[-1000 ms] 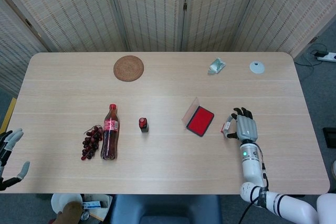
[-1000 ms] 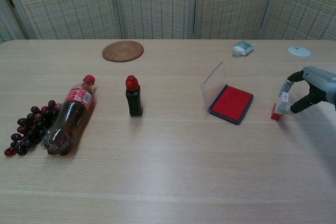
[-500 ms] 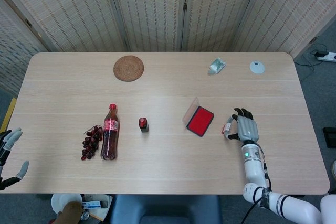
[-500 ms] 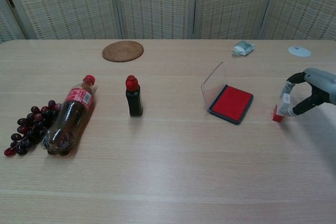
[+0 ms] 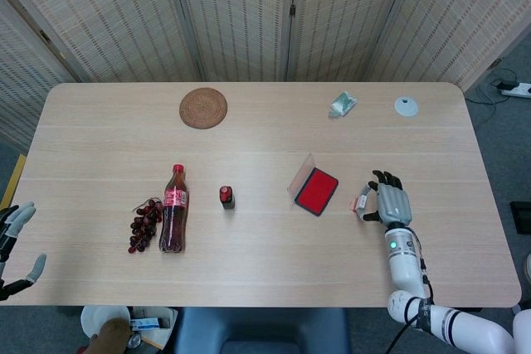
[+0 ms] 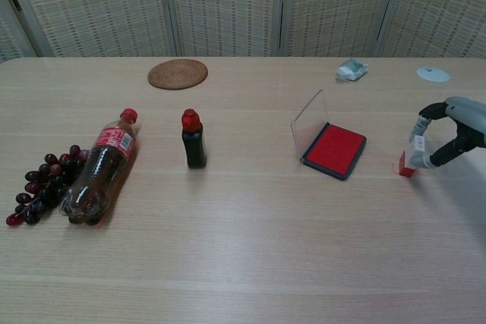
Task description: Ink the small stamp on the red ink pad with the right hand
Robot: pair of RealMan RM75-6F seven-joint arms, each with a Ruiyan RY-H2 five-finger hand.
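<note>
The red ink pad [image 5: 317, 191] [image 6: 334, 149] lies open right of the table's middle, with its clear lid [image 6: 311, 117] raised on the left side. The small stamp [image 5: 358, 203] [image 6: 407, 165], red at the bottom with a pale top, stands on the table to the right of the pad. My right hand [image 5: 390, 202] [image 6: 454, 128] pinches its top between thumb and a finger, and the stamp is well apart from the pad. My left hand [image 5: 12, 242] hangs off the table's front left edge, fingers spread and holding nothing.
A cola bottle [image 6: 100, 168] lies beside a bunch of dark grapes [image 6: 42, 184] at the left. A small red-capped ink bottle [image 6: 194, 139] stands left of the pad. A woven coaster [image 6: 177, 73], a crumpled packet [image 6: 351, 70] and a white disc [image 6: 433, 74] lie along the far side.
My right hand has drifted a little to the right, away from the ink pad, and the stamp has moved with it. The left hand has barely moved.
</note>
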